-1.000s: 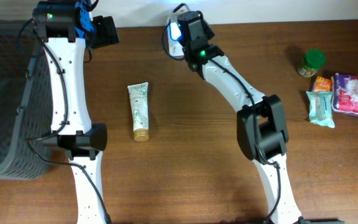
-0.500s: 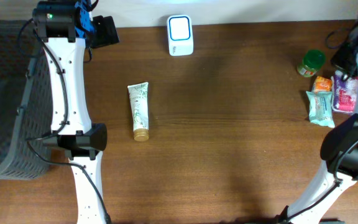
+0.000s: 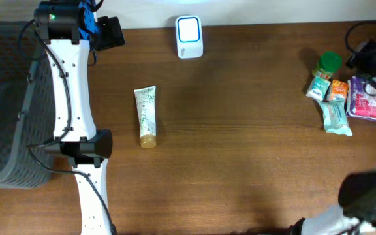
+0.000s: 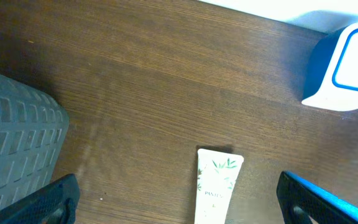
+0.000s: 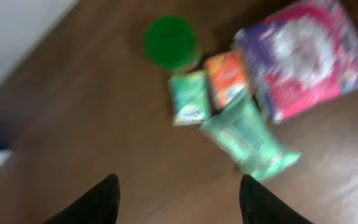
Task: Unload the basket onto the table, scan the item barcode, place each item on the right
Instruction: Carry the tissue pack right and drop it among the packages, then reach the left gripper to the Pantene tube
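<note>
Right pincer [image 5: 179,186] released, empty, above the packet cluster at the worktop's [image 3: 240,163] right end. Small green packet [image 5: 188,98] lies just ahead of its fingers. Scanner [image 3: 189,37] well apart to the left. Left pincer [image 4: 176,185] released; tube [image 3: 146,116], long axis near-far, nearer it.

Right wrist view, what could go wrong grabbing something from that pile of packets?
The small green packet, orange packet and jar sit tightly together, so the fingers could catch two items or tip the jar. The picture is blurred, so aim may drift.
</note>
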Available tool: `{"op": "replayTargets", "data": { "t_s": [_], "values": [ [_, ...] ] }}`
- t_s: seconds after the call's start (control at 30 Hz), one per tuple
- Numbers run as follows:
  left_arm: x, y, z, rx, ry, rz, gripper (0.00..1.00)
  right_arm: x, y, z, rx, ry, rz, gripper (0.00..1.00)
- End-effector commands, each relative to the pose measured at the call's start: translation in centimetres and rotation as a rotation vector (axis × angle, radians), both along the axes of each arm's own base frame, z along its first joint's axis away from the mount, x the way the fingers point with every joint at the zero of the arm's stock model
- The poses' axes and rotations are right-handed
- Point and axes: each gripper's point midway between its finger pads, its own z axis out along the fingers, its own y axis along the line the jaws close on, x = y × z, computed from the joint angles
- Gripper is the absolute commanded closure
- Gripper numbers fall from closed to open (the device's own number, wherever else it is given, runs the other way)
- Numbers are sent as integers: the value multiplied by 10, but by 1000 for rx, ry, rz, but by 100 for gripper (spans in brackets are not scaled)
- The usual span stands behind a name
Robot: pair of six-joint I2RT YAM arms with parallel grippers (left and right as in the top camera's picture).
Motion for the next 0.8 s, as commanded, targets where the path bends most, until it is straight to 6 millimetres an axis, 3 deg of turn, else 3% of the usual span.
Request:
{"op": "replayTargets", "data": {
  "t_s": [0.0,0.13,0.63,0.67,0.7,0.77],
  "values": [
    [-4,2,10,14,-17,-5,1,-23,31,18,99,-7,58,1],
    [-4,2,10,14,-17,-5,1,-21,28,10,96,19,49,1],
    [2,1,13,9,-45,-6,1,-21,28,10,96,19,49,1],
    [-2,-6,10,-27,-22,-28,1,-21,28,10,96,19,49,2],
    [-7,-49,10,-200,-6,-220,1,-21,28,10,96,19,49,1],
    [-14,-83,10,-294,6,-394,1,-21,28,10,96,19,49,1]
  ]
}}
